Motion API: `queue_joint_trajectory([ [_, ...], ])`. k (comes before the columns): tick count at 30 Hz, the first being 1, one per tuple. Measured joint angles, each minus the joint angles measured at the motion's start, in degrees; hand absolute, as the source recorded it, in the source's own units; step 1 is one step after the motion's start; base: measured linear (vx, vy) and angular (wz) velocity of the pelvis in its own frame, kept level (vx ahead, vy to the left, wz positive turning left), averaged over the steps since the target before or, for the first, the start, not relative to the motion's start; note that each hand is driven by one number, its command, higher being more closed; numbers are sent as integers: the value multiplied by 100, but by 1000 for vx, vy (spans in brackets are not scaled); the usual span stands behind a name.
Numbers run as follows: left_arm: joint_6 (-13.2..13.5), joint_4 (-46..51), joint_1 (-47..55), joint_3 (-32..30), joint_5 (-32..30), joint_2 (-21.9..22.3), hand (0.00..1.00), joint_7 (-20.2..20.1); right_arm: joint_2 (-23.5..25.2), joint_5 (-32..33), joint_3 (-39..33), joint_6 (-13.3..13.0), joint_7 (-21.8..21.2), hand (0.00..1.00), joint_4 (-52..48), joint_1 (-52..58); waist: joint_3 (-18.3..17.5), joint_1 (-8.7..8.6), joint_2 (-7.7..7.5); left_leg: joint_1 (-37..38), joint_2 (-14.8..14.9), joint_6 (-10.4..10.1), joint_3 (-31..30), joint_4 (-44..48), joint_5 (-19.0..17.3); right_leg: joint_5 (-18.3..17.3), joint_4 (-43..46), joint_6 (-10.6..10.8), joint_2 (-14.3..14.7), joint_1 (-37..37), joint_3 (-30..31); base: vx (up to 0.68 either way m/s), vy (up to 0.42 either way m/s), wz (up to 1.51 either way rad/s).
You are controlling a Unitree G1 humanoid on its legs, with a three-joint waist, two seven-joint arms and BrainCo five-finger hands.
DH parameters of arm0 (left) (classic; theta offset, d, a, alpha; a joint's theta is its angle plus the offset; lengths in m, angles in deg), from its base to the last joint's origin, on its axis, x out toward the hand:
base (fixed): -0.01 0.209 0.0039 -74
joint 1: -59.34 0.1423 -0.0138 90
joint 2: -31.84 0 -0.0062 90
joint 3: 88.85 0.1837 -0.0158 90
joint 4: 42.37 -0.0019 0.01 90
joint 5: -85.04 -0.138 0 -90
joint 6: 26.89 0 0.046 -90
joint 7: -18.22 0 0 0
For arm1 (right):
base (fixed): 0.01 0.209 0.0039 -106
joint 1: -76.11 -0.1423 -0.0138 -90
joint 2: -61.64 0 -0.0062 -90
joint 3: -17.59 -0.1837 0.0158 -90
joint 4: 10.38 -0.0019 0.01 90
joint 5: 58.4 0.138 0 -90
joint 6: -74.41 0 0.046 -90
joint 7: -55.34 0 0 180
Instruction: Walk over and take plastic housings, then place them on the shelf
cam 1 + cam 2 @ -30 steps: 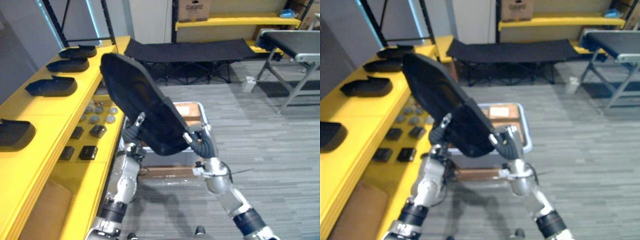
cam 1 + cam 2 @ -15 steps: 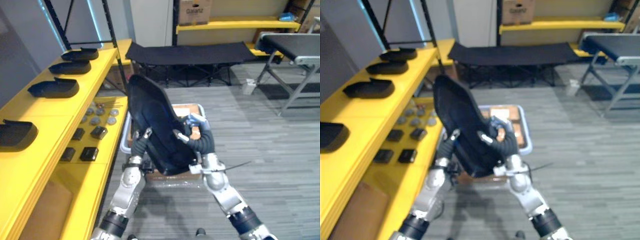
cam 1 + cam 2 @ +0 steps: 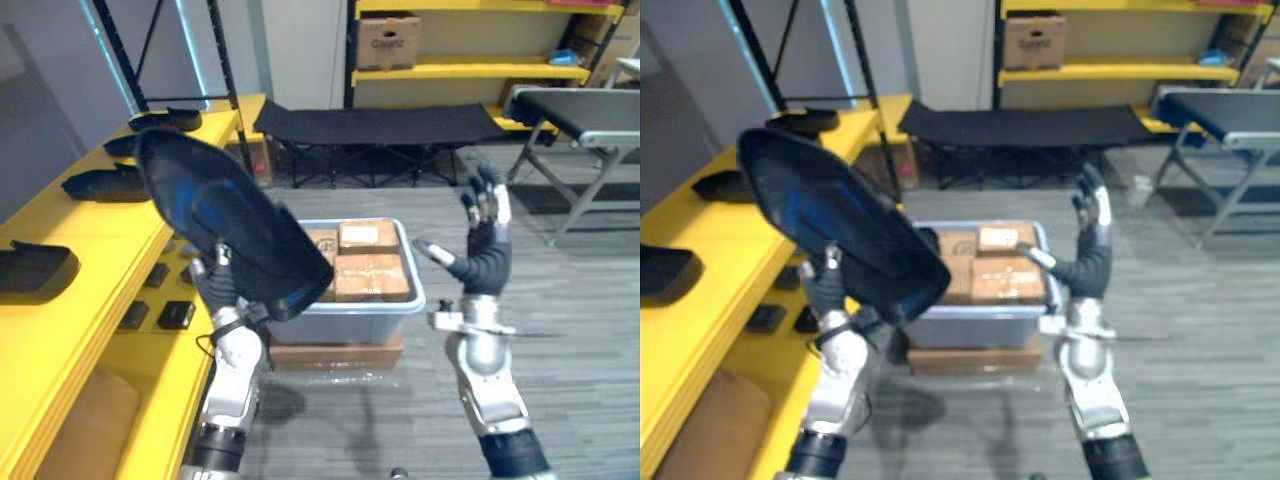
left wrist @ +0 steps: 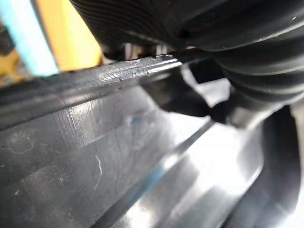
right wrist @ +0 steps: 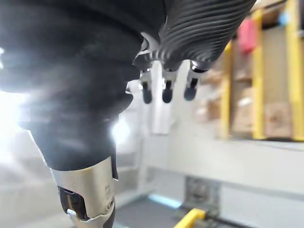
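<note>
Black housing (image 3: pixel 230 225), clamped in left robot hand (image 3: pixel 218 288) beside the shelf (image 3: pixel 90 225), needs setting down there; right robot hand (image 3: pixel 487 262) splayed.

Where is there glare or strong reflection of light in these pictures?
Left eye view: a bluish sheen lies on the black plastic housing that the left hand holds up. Left wrist view: a white reflection runs across the housing's glossy surface. Right wrist view: bright light flares beside the open right hand.

Black housing (image 3: pixel 230 235), yellow shelf (image 3: pixel 90 225), grey bin (image 3: pixel 350 312), seemingly tan boxes (image 3: pixel 372 277)
</note>
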Motion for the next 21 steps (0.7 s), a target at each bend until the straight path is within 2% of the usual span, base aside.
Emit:
queue_joint_trajectory([
  [2, 154, 212, 193, -18, 2, 0, 100, -80, 191, 524, -347, 168, -111, 0, 38, 359, -1, -20, -3, -7, 0, -8, 28, 0, -14, -6, 0, 6, -1, -21, 14, 21, 22, -6],
  [5, 328, 824, 719, 16, 15, 2, 100, -363, 441, 1167, -756, 426, -186, 0, 486, 865, -4, -142, 6, -97, 5, -15, 114, 2, -33, -7, 14, 5, 0, -168, 76, 31, 20, -11],
  [8, 479, 1055, 964, 106, 71, -5, 100, -656, 645, 1429, -955, 529, -157, 0, 901, 1245, 31, -157, 35, -278, 16, -14, 130, 50, -34, -41, 152, -12, -7, -423, 147, 42, 16, -7],
  [10, 546, 1054, 967, 263, 106, -37, 100, -811, 733, 1497, -1097, 539, -134, 0, 1244, 1250, 316, -182, 2, -632, 97, 27, 63, 609, -247, -125, 491, -29, -66, -659, 157, 11, 7, 5],
  [12, 642, 1053, 973, 337, 117, -30, 100, -907, 729, 1495, -1236, 500, -132, 0, 1379, 1181, 630, -199, 11, -850, 161, 55, -57, 1084, -461, -203, 693, -37, -104, -712, 139, -59, 9, 10],
  [13, 696, 1053, 973, 318, 126, -42, 100, -935, 725, 1494, -1308, 380, -135, 0, 1387, 1131, 766, -195, 46, -1025, 185, 56, -83, 1301, -566, -254, 763, -30, -123, -820, 145, -84, 26, 11],
  [17, 884, 1053, 941, 285, 324, -140, 100, -878, 719, 1468, -1326, 152, -154, 0, 1385, 1005, 977, -172, 68, -1196, 179, 75, -170, 1372, -605, -256, 799, -26, -147, -919, 119, -23, 16, 6],
  [19, 886, 1053, 941, 222, 321, -140, 100, -699, 716, 1481, -1333, 72, -266, 0, 1364, 902, 979, -138, 70, -1211, 168, 65, -172, 1351, -596, -260, 804, -24, -150, -954, 120, 22, 4, 1],
  [21, 902, 1093, 939, -14, 238, -131, 100, -408, 672, 1530, -1319, -177, -598, 0, 1182, 712, 1025, -142, 151, -1190, 116, 70, -235, 1334, -596, -272, 818, -6, -200, -861, 7, 55, 15, 19],
])
